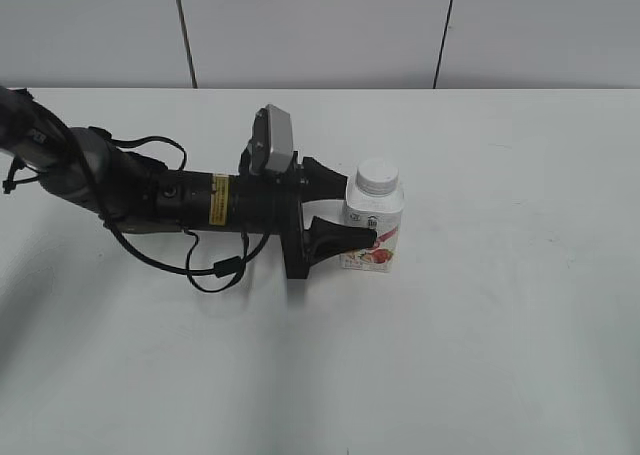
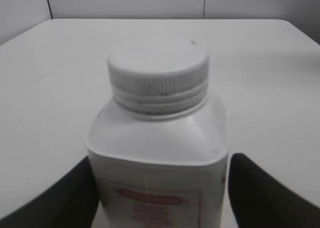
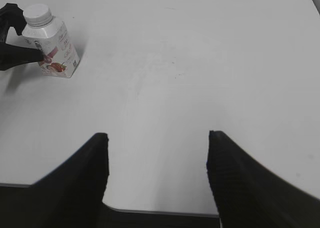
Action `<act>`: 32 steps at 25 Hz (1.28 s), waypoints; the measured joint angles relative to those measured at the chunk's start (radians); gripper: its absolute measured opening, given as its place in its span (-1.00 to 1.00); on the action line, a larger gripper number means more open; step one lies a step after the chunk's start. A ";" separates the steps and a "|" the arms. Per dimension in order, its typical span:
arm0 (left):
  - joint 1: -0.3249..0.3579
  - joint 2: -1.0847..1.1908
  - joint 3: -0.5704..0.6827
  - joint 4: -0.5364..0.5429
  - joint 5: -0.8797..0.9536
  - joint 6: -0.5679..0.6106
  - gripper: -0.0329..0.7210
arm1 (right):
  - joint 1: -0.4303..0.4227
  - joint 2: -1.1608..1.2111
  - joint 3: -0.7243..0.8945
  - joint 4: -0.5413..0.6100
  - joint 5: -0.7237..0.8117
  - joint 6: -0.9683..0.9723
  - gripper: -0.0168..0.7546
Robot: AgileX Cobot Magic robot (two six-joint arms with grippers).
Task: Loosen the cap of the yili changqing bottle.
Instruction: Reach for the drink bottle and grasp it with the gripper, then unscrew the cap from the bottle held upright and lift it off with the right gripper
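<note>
The left gripper (image 1: 352, 207) is closing on the yili changqing bottle (image 1: 374, 231), upright on the table (image 1: 500, 305) with the cap (image 1: 378, 176) on; contents hidden. The right gripper (image 3: 157, 153), fingers apart, sits at the bottle's 4 o'clock.

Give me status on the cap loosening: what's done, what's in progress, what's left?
Done: the left gripper has reached the bottle, one finger on each side of its body, with it standing upright on the table. In hand: closing the grasp only. Left: the cap looks fully seated and untouched; the right gripper hangs open, well away from the bottle, and has yet to come over and twist.
</note>
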State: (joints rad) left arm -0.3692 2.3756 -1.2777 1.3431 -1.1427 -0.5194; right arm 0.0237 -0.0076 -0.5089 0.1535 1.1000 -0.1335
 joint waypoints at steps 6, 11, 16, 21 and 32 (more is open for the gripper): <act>0.000 0.000 -0.003 -0.001 0.004 0.000 0.14 | 0.000 0.002 0.000 0.016 -0.003 0.010 0.32; 0.000 0.000 -0.003 -0.001 0.004 0.000 0.12 | 0.000 0.142 -0.048 0.028 -0.010 0.041 0.32; 0.000 0.000 -0.003 -0.001 0.004 0.000 0.11 | 0.000 0.386 -0.133 0.046 -0.018 0.048 0.24; 0.000 0.000 -0.003 -0.001 0.004 0.000 0.11 | 0.000 0.645 -0.237 0.061 -0.019 0.049 0.19; 0.000 0.000 -0.003 -0.001 0.001 -0.001 0.11 | 0.000 1.155 -0.506 0.080 0.084 0.052 0.18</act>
State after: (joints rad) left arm -0.3692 2.3756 -1.2808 1.3422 -1.1416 -0.5202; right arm 0.0237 1.1478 -1.0147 0.2335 1.1844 -0.0820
